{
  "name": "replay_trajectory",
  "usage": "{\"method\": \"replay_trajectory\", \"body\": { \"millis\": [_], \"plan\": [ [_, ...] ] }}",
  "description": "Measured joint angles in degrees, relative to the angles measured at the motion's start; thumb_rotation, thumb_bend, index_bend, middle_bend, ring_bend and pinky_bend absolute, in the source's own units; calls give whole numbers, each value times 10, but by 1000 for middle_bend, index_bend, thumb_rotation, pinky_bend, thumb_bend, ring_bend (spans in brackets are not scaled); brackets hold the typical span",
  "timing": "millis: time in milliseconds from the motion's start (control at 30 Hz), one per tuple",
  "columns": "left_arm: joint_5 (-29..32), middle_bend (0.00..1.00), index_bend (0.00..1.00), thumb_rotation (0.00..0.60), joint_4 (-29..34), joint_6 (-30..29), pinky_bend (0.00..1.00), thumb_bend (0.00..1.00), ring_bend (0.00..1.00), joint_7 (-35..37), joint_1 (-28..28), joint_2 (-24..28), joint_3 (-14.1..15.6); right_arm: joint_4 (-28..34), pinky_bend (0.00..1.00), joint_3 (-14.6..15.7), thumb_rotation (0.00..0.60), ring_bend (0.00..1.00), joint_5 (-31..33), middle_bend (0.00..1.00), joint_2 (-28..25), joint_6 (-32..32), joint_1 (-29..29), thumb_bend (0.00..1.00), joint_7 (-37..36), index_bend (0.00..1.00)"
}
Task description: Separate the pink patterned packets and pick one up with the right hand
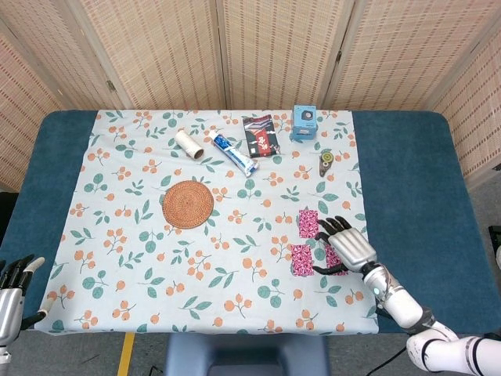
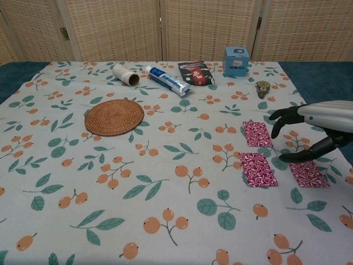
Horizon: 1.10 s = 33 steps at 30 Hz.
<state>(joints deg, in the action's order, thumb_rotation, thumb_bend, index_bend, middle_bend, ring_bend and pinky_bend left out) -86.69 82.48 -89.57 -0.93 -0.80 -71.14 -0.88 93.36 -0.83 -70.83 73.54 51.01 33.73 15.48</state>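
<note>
- three pink patterned packets lie flat and apart on the table point(image 2: 165, 232): the far packet point(image 2: 257, 133) sits just left of the right robot hand point(image 2: 309, 130) by its fingertips, the near-left packet point(image 2: 257, 169) lies below and left of it, and the near-right packet point(image 2: 309, 173) lies under the thumb side.
- the right robot hand hangs over the gap between the packets, fingers spread and curved downward, holding nothing; in the chest view its fingertips point(image 2: 276, 122) point toward the far packet, whether touching it i cannot tell.
- in the head view the same robot hand point(image 1: 344, 247) covers most of the near-right packet, with the far packet point(image 1: 308, 223) and near-left packet point(image 1: 301, 258) showing to its left.
- the left robot hand point(image 1: 12, 294) sits far to the left at the near table corner, fingers apart, holding nothing.
- well beyond the right robot hand: a blue box point(image 2: 236, 59), a small round tape point(image 2: 262, 87), a dark snack packet point(image 2: 196, 72), a toothpaste tube point(image 2: 168, 80) and a paper roll point(image 2: 126, 74).
- a woven coaster point(image 2: 114, 116) lies far to its left.
</note>
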Motion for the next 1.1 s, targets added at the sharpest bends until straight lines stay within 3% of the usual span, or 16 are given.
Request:
{"method": "replay_trajectory", "body": {
  "millis": [133, 267, 667, 1100],
  "plan": [
    [-4, 143, 192, 600, 4, -1, 2, 327, 148, -2, 2, 0, 0, 12, 0, 7, 395, 0, -23, 105, -11, 22, -14, 268, -14, 243],
    [-6, 143, 192, 600, 7, -2, 2, 327, 148, -5, 3, 2, -1, 14, 0, 11, 493, 0, -44, 104, -13, 42, -24, 267, -15, 197],
    [-12, 143, 196, 600, 15, -2, 2, 327, 148, -7, 5, 8, 1, 31, 0, 3, 492, 0, -22, 46, 33, 53, -30, 267, 18, 157],
    [-16, 143, 196, 600, 3, -4, 1, 327, 148, 8, 3, 5, 5, 67, 0, -11, 493, 0, 124, 35, 72, 50, -18, 266, 129, 156]
  ]
}}
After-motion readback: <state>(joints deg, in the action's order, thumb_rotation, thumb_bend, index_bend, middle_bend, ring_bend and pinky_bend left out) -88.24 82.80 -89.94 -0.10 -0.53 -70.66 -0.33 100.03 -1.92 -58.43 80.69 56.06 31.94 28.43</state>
